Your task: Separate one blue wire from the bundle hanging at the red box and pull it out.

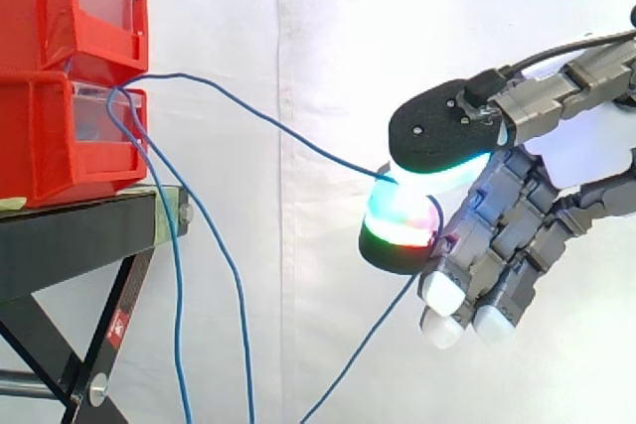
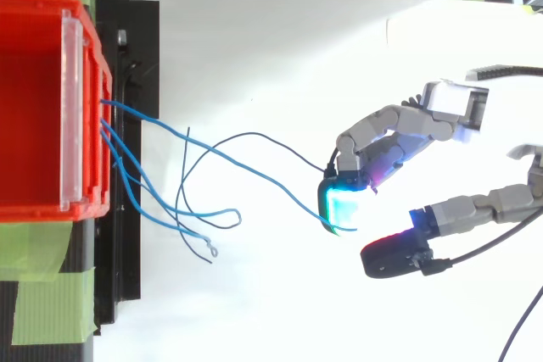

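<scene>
Side view: two stacked red bins [image 1: 60, 96] sit at the left on a black stand [image 1: 70, 235]. The bundle [image 1: 177, 275] comes out at their front edge and droops past the stand under its own weight. One blue wire [image 1: 298, 138] runs away from the rest, sloping down in a shallow arc to the right, because the hand [image 1: 507, 225] has it. It is pinched between two glowing pads [image 1: 397, 230], with its tail dropping free below them. The other fingers are curled loosely under and touch nothing. In the top view the hand [image 2: 399, 129] is well right of the bins, so I judge the wire to be separated but not yet pulled out.
</scene>
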Controlling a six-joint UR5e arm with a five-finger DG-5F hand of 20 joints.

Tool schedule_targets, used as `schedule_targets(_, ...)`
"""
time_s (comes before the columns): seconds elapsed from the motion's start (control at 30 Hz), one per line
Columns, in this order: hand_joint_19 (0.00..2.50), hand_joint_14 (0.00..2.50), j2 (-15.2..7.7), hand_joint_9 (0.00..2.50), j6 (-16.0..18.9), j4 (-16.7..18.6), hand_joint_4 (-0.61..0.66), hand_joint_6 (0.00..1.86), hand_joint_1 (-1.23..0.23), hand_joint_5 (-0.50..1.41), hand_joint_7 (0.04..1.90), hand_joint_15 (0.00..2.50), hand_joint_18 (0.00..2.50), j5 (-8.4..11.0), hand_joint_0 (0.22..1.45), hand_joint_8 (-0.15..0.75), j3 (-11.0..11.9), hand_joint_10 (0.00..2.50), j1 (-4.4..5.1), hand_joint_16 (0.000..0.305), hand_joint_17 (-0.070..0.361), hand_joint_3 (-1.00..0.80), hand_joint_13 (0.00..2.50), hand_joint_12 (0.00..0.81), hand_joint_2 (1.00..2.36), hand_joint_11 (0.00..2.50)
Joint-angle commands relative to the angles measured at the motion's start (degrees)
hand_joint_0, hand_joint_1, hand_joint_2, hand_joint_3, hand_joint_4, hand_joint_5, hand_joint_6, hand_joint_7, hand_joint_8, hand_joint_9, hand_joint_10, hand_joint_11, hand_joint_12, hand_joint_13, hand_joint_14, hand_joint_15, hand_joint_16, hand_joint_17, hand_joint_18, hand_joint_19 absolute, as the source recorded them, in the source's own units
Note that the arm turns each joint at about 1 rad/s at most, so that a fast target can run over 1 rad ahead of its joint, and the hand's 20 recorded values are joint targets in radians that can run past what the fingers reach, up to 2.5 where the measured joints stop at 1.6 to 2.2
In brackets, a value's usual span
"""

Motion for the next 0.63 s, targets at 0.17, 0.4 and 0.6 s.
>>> schedule_targets(0.17,0.26,0.01,0.0,0.83,0.0,0.0,-0.22,0.88,-0.78,-0.07,1.16,0.40,0.71,0.00,0.49,0.367,0.0,0.01,0.00,0.074,0.167,-0.01,0.60,0.517,1.51,0.42)
schedule_targets(0.4,0.26,0.01,-0.1,0.83,0.0,0.0,-0.22,0.88,-0.78,-0.07,1.16,0.40,0.71,0.00,0.49,0.366,0.0,0.01,0.00,0.075,0.168,-0.01,0.60,0.518,1.53,0.42)
schedule_targets(0.6,0.26,0.01,0.0,0.83,0.0,0.0,-0.22,0.88,-0.78,-0.07,1.16,0.39,0.71,0.00,0.48,0.369,0.0,0.01,0.00,0.075,0.168,-0.02,0.60,0.517,1.54,0.41)
